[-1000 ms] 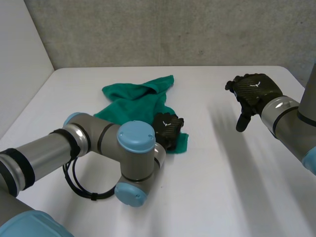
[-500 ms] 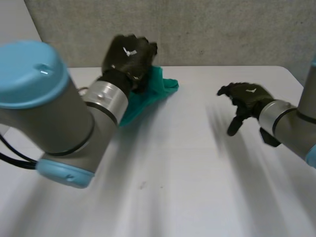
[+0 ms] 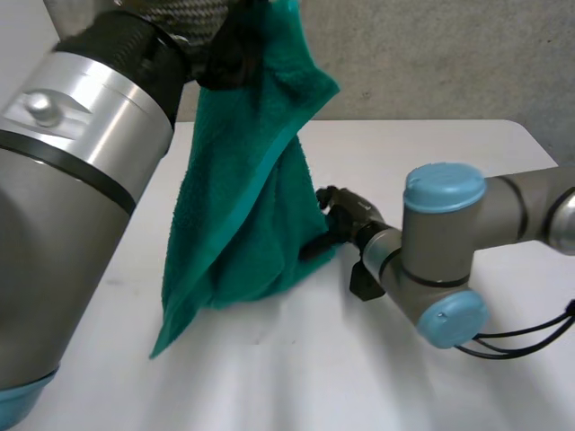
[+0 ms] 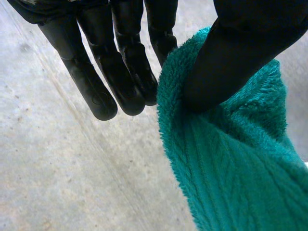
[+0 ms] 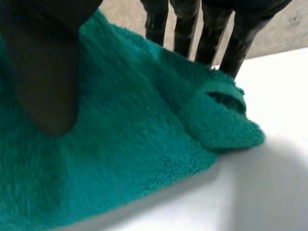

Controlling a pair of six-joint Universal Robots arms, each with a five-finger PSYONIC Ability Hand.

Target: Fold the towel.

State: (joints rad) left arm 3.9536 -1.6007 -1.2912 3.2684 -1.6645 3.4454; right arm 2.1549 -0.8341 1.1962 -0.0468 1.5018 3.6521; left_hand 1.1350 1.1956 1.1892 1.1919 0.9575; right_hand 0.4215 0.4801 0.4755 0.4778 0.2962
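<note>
While my left hand is pinching the towel by its top edge between thumb and fingers, holding it up with its lower end touching the table, my right hand is reaching around the towel's lower side edge with open thumb and straight fingers. No fold is showing yet, so I am judging the whole job undone. Beside the towel, bare table is offering room for spreading.

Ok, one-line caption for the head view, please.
Left hand holds the green towel up by one end; right hand, still open, reaches around its edge lower down.
</note>
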